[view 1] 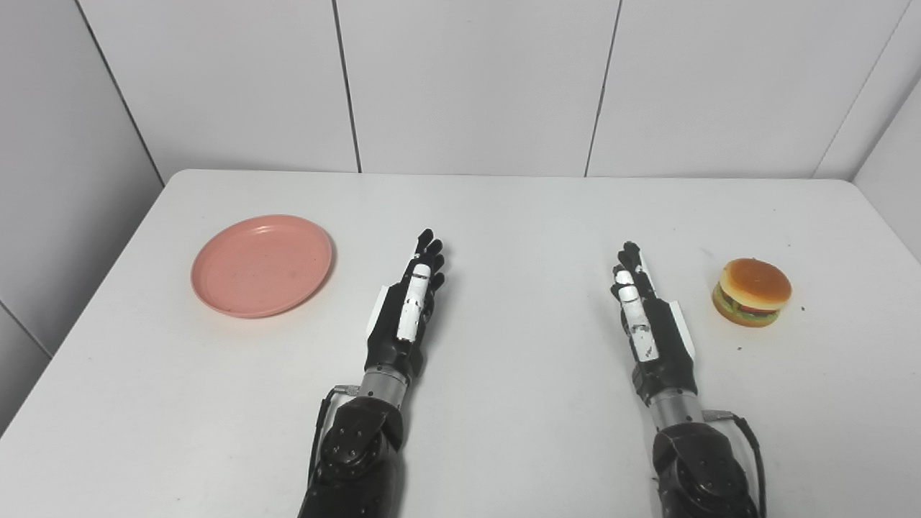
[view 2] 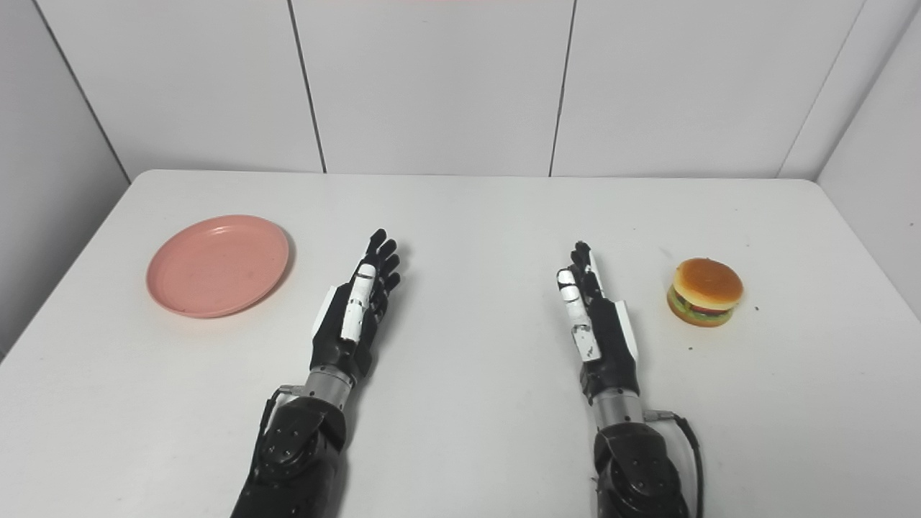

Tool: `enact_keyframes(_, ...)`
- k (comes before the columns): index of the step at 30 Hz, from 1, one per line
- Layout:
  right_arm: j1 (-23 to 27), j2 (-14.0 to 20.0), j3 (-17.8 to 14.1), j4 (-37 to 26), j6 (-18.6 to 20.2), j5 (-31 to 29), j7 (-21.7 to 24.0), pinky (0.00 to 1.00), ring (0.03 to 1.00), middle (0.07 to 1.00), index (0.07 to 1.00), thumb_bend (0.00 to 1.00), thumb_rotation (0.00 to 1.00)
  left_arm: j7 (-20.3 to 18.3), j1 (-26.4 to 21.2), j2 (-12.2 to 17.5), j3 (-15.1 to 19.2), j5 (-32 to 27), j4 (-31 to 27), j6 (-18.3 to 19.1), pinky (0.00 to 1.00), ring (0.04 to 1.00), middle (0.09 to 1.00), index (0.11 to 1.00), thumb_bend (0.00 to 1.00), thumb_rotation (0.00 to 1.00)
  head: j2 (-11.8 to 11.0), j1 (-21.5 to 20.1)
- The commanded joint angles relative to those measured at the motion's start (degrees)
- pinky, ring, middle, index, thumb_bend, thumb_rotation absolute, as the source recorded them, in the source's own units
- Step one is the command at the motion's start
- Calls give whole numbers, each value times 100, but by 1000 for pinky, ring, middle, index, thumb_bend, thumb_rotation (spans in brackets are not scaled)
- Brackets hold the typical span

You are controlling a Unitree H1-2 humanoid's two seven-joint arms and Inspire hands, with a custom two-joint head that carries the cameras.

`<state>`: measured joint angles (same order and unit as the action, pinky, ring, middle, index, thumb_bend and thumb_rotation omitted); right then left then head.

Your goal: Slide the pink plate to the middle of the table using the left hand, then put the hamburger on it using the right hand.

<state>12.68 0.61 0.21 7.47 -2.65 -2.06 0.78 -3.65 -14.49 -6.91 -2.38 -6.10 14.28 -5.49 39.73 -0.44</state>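
Round pink plastic plate sits left of frame on white desk, toy hamburger right. Both left hand and right hand empty, fingers extended. Press plate's rim flat, drag it centre.

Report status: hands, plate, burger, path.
Left hand and right hand open, empty. Plate far left, burger far right, both untouched. Nothing in the way.

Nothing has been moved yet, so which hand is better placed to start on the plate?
The left hand: open, it lies just beside the pink plate. The right hand sits across the table, by the hamburger.
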Motion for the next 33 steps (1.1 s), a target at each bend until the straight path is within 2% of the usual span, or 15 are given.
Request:
enact_keyframes(1, 163, -6, -30, -148, -57, -56, 33, 993, 994, 1000, 1000, 560, 903, -56, 21, 26, -12, 1, 3, -87, 1000, 1000, 1000, 1000, 369, 1000, 7, 6)
enact_keyframes(23, 184, 0, -22, -114, -63, -10, 15, 993, 992, 1000, 1000, 593, 905, -48, 14, 10, 6, -24, 5, -86, 1000, 1000, 1000, 1000, 372, 1000, 13, 13)
enact_keyframes(33, 181, 0, -23, -123, -66, -38, 23, 998, 996, 1000, 1000, 571, 902, -79, 10, 24, -3, -33, 20, -110, 1000, 1000, 1000, 1000, 377, 1000, 10, 4)
